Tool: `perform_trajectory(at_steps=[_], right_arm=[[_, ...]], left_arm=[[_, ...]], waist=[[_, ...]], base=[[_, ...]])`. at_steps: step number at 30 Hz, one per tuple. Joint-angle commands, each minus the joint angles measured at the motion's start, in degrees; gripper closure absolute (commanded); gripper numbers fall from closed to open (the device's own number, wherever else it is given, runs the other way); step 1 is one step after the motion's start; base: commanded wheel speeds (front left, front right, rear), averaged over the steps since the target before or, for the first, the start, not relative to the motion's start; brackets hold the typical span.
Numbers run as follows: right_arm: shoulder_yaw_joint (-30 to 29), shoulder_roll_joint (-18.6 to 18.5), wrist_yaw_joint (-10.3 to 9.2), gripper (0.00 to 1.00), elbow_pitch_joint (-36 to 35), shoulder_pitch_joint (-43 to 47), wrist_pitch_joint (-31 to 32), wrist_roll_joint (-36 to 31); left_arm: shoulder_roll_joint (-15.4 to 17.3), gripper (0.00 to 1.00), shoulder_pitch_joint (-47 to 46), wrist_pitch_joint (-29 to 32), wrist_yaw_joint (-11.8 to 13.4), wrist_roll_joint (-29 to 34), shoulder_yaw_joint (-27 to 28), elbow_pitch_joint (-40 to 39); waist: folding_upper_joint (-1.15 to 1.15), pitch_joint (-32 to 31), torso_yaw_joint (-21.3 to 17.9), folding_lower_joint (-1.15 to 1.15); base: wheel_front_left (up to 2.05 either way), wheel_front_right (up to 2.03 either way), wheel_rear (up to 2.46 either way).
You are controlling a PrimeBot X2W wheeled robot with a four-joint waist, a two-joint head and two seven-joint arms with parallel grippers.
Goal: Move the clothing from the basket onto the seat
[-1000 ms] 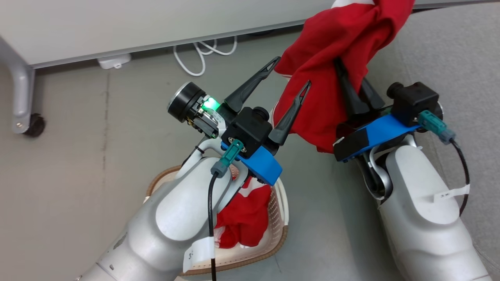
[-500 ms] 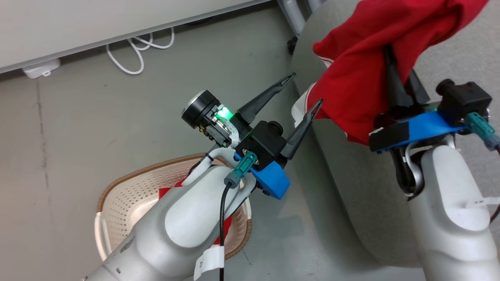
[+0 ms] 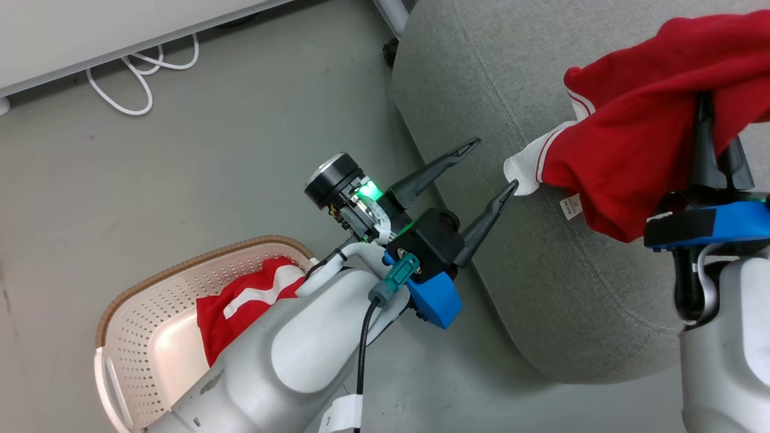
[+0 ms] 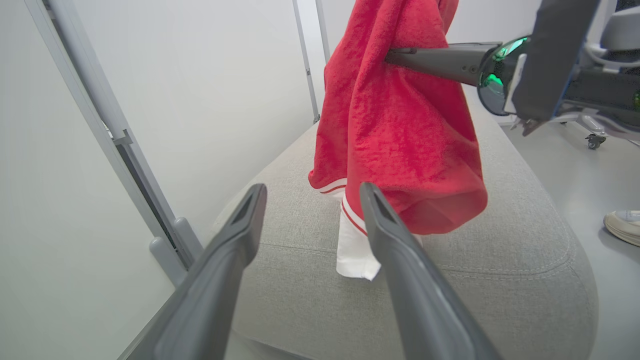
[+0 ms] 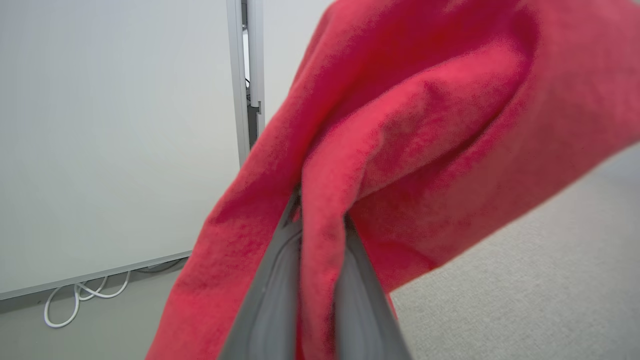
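My right gripper [image 3: 707, 111] is shut on a red garment [image 3: 631, 138] with a white cuff, holding it up over the grey seat [image 3: 481, 78]. In the right wrist view the cloth [image 5: 400, 125] is pinched between the fingers [image 5: 280, 280]. The cuff hangs down to the cushion [image 4: 500, 280] in the left wrist view. My left gripper [image 3: 497, 162] stands open and empty just left of the cuff, at the seat's edge. A red garment with white stripes [image 3: 240, 300] lies in the cream basket [image 3: 138, 288] on the floor, partly hidden by my left forearm.
A white cable [image 3: 132, 78] loops on the grey floor along the wall's base. A caster [image 3: 391, 51] stands by the seat's far corner. In the left wrist view a metal frame post [image 4: 170, 240] rises beside the seat and a person's shoe [image 4: 622, 225] is at the right.
The head camera has swung right, bringing the seat into view. My right gripper has carried the red garment from above the floor to over the seat. The left gripper stays open.
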Motion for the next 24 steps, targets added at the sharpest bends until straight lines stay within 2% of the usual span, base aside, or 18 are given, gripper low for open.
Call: perform_trajectory(at_steps=[1, 15, 24], right_arm=[[-0.46, -0.07, 0.03, 1.00, -0.49, 0.68, -0.05, -0.22], [-2.03, -0.08, 0.03, 1.00, -2.82, 4.08, -0.05, 0.27], [-2.98, -0.09, 0.02, 1.00, -4.94, -1.72, -0.05, 0.88]], left_arm=[[0.09, 0.00, 0.33, -0.27, -0.28, 0.07, -0.21, 0.17], [-0.33, 0.00, -1.14, -0.27, 0.07, -0.37, -1.60, 0.14], [0.57, 0.00, -3.88, -0.17, 0.86, 0.16, -0.69, -0.63]], waist=[[0.00, 0.28, -0.38, 0.00], [0.00, 1.80, -1.05, 0.00], [0.00, 6.52, -0.13, 0.00]], base=[[0.00, 0.00, 0.00], [0.00, 0.00, 0.00], [0.00, 0.00, 0.00]])
